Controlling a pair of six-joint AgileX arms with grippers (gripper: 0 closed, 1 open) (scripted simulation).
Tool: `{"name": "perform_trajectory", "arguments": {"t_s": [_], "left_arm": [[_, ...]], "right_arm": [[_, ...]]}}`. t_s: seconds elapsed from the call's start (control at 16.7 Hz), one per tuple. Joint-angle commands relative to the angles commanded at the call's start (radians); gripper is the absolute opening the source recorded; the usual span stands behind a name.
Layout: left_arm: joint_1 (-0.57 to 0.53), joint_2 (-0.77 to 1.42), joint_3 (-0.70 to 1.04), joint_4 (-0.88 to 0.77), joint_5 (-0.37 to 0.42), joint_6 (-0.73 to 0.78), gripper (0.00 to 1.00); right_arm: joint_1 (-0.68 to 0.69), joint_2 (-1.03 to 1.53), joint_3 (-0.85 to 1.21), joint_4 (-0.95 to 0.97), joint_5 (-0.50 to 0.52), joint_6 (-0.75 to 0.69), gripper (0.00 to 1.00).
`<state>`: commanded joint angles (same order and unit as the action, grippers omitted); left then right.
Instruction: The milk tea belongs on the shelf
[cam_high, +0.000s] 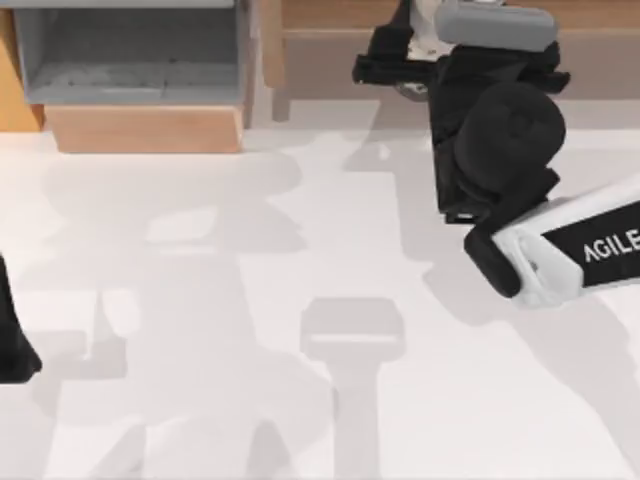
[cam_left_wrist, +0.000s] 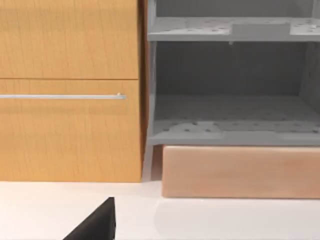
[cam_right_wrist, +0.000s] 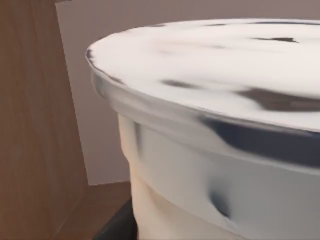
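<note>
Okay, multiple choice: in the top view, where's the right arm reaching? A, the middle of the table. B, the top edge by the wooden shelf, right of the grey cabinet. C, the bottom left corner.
B: the right arm stretches up to the wooden shelf at the top edge, right of the grey cabinet.

1. A rendered tabletop workspace: a plain white table (cam_high: 300, 300).
2. Behind the table stands a wooden cabinet (cam_left_wrist: 70, 90) (one long metal handle (cam_left_wrist: 62, 96)).
3. Beside that cabinet, grey open shelves (cam_left_wrist: 230, 130).
</note>
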<state>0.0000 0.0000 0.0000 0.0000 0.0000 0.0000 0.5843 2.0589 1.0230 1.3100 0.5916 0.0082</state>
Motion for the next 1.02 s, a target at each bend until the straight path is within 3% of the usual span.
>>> {"name": "perform_trajectory", "arguments": {"t_s": [1.02], "left_arm": [[0.0,0.0,0.0,0.0,0.0,0.0,1.0]], "right_arm": [[-0.738,-0.171,0.172,-0.563,-0.696,0.001,0.0]]}}
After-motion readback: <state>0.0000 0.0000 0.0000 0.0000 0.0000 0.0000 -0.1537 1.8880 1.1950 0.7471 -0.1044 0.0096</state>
